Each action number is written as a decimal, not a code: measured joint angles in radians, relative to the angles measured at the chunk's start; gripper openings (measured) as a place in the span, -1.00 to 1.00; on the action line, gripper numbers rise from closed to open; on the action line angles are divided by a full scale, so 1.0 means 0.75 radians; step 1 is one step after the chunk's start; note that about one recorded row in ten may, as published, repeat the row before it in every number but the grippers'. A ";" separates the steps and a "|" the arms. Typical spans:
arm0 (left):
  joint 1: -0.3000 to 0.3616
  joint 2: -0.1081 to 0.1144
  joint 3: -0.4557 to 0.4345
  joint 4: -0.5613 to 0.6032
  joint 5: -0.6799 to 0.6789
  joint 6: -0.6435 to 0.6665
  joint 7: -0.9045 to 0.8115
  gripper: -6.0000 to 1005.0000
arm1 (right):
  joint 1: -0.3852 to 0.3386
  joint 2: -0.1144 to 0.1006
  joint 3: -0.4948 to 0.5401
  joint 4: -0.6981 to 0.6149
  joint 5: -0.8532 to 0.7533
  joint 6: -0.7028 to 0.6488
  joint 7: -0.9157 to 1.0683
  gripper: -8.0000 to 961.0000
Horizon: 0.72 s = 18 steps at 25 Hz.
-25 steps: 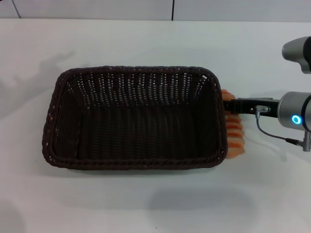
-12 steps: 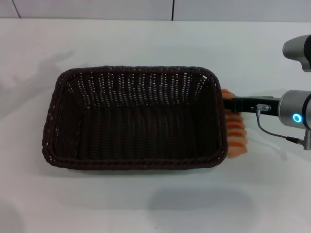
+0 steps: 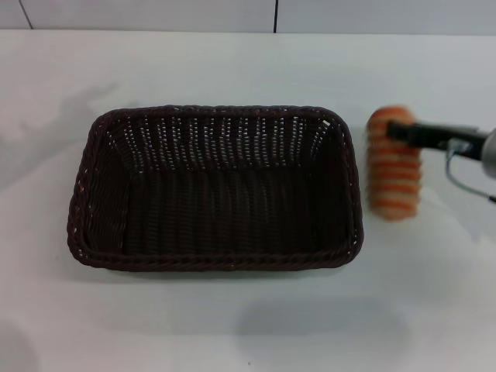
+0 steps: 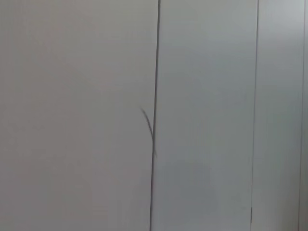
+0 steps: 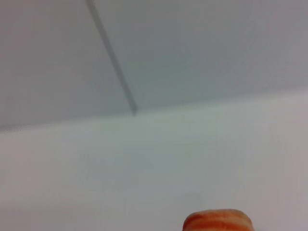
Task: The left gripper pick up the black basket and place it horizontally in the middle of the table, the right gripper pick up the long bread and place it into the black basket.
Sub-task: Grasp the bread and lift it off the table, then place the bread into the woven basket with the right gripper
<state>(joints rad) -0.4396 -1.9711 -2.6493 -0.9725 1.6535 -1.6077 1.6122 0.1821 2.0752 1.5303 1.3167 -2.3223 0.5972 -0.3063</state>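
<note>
The black basket lies lengthwise across the middle of the white table, and nothing is in it. My right gripper reaches in from the right edge and is shut on the upper end of the long bread. The orange-tan ridged loaf hangs lifted above the table, just right of the basket's right rim and apart from it. One end of the bread shows at the edge of the right wrist view. My left gripper is out of view; its wrist view shows only a wall.
A pale wall with a dark vertical seam runs along the table's far edge. Bare tabletop lies in front of, behind and to the left of the basket.
The right gripper has lifted the long bread off the table beside the basket's right wall and carried it up and a little to the right. The basket has not moved.
</note>
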 joint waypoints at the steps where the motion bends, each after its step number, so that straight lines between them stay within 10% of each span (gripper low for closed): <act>1: 0.001 0.000 -0.001 0.000 0.000 0.000 0.000 0.09 | -0.023 0.000 0.003 0.028 0.000 -0.038 -0.025 -0.07; 10: 0.007 0.000 -0.003 0.000 -0.002 0.001 -0.001 0.08 | -0.278 0.003 -0.194 0.497 0.010 -0.342 -0.286 -0.25; 18: 0.022 0.000 -0.009 0.000 -0.029 0.000 -0.003 0.08 | -0.296 -0.002 -0.435 0.706 0.010 -0.333 -0.445 -0.35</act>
<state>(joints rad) -0.4230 -1.9712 -2.6563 -0.9725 1.6321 -1.6076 1.6101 -0.0397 2.0734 1.2039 1.8458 -2.3147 0.3477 -0.6399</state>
